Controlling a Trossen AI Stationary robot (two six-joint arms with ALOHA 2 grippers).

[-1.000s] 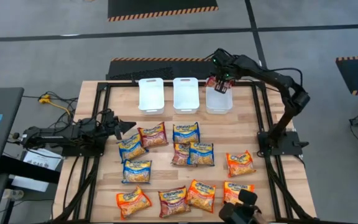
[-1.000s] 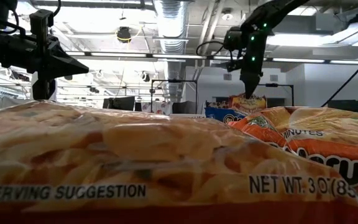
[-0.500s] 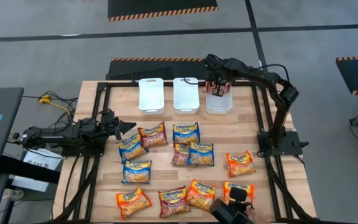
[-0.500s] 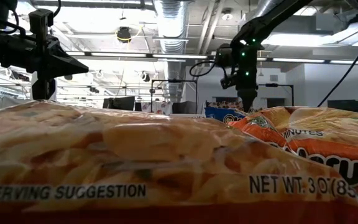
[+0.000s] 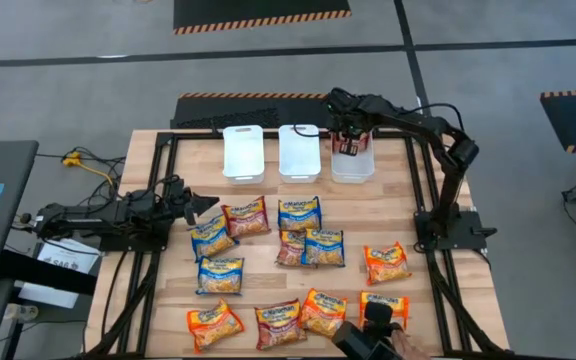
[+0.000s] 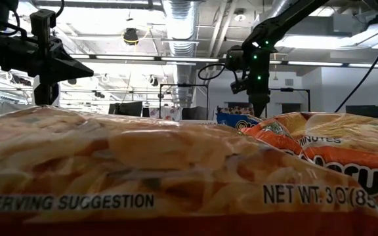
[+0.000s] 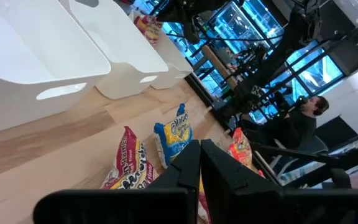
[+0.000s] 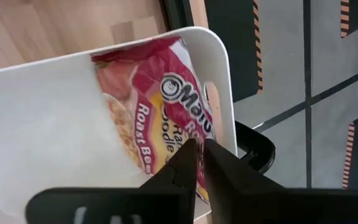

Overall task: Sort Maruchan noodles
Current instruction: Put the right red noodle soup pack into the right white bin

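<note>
Your right end effector (image 5: 349, 141) hangs over the rightmost white bin (image 5: 353, 166) at the far edge of the bench (image 5: 388, 215), its fingers nearly together around the upper edge of a dark red Roast Beef packet (image 8: 160, 118) that leans against the bin's inner wall; whether they grip or only flank that edge cannot be told. Judge the packet light, its film slick and crinkly, the noodle block inside brittle. Take such packets by a sealed end or corner, not across the block, and expect them to slide on each other. The remaining packets (image 5: 298, 213), orange, blue and dark red, lie scattered flat across the bench's near half, several overlapping. The other two bins (image 5: 243, 152) stand just beside the first, with nothing visible in them from above. Your left end effector (image 5: 204, 204) waits pressed together at the bench's left edge, near the packets. The low view's lower half is mostly filled by a dark red packet and an orange one (image 6: 143, 170), hiding the bins. At the bench's near edge a dark object partly covers one orange packet.
</note>
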